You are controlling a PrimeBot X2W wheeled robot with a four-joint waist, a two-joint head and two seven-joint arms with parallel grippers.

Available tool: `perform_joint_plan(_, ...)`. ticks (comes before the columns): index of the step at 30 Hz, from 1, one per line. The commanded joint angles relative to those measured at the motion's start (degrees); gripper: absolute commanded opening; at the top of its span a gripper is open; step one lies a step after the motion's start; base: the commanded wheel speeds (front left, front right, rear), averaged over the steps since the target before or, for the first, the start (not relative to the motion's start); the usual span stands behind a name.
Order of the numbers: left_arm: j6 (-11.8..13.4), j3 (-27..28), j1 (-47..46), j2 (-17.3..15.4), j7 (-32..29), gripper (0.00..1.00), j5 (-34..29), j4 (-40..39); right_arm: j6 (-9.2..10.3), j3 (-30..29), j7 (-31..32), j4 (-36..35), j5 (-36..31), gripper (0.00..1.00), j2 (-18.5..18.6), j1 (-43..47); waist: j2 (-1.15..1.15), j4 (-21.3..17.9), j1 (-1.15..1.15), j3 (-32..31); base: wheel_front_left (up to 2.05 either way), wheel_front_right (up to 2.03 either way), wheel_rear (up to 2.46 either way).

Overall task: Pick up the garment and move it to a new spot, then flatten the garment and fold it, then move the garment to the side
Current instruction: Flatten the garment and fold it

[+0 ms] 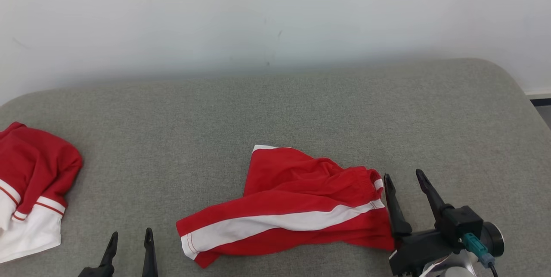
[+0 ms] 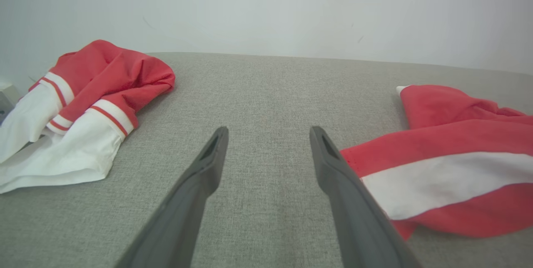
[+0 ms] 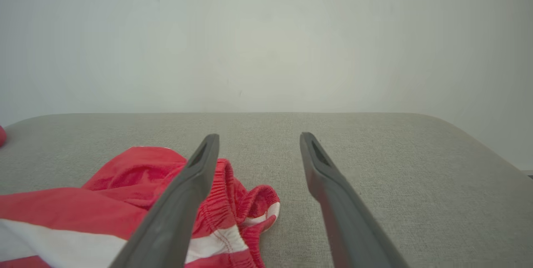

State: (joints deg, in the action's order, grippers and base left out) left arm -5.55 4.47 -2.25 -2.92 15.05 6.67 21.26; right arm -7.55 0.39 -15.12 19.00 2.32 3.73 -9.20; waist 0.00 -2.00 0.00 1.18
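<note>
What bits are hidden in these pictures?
- Head view: the left edge cuts off the other red-and-white garment.
- Head view: the bottom edge cuts off the left gripper.
- Right wrist view: one of the fingers of the right gripper covers part of the red shorts.

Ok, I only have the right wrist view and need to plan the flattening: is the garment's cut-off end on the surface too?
Observer: Yes, the whole red garment lies crumpled on the grey surface, its striped leg ending toward the robot's left.
Operator: Where's the left gripper?
Observer: Beside that leg hem, apart from it, fingers open and empty.
Operator: Anything else nearby?
Observer: A second red and white garment, bunched at the far left.
</note>
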Motion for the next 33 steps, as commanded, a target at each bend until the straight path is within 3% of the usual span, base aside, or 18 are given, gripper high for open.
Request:
perform_joint_plan(1,0.0,0.3,1.1,0.0,0.2,1.00,0.4,-0.3,0.12,-0.1,0.0,0.3,-0.5,1.00,-0.2,0.9,0.00,0.2,0.00,-0.3,0.00,0.00,0.00)
perform_joint_plan(15,-1.0,-4.1,2.9,0.0,0.2,1.00,4.6,1.1,0.12,1.0,0.0,2.6,-0.9,1.00,-0.8,2.8,0.00,-0.1,0.00,-0.7,0.00,0.00,0.00)
perform_joint_plan(22,-1.7,-9.6,1.5,0.0,0.2,1.00,12.3,3.1,0.12,1.8,0.0,2.6,-0.9,1.00,-0.9,1.8,0.00,-0.3,0.00,1.9,0.00,0.00,0.00)
perform_joint_plan(33,-1.9,-13.5,-0.8,0.0,0.2,1.00,21.6,3.6,0.13,2.1,0.0,2.6,-0.8,1.00,-0.6,0.5,0.00,-1.2,0.00,3.8,0.00,0.00,0.00)
